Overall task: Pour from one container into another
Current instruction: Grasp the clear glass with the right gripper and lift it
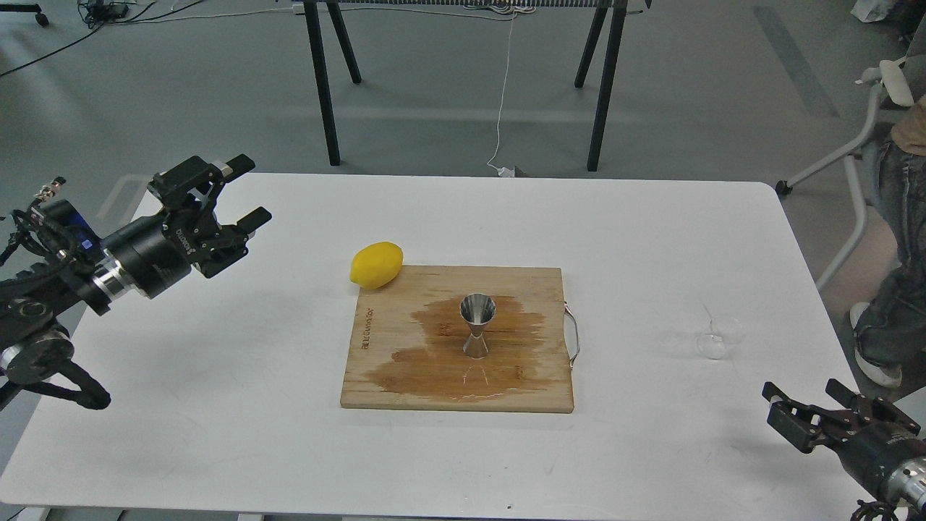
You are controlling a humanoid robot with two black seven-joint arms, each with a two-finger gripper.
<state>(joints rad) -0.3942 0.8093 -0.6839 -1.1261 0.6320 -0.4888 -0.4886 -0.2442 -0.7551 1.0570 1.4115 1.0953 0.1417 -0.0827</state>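
The shiny steel jigger (477,325) stands upright in the middle of a wooden cutting board (405,391), on a dark wet stain. The small clear glass cup (718,339) rests on the white table to the right of the board, hard to make out. My left gripper (244,189) hovers open over the table's far left, well away from both. My right gripper (803,407) sits low at the table's front right corner, open and empty, a good way in front of the glass cup.
A yellow lemon (376,264) lies against the board's back left corner. A metal handle (573,336) sticks out of the board's right side. Black table legs (322,83) stand behind the white table (217,376). A person's legs (893,239) and a chair are at far right.
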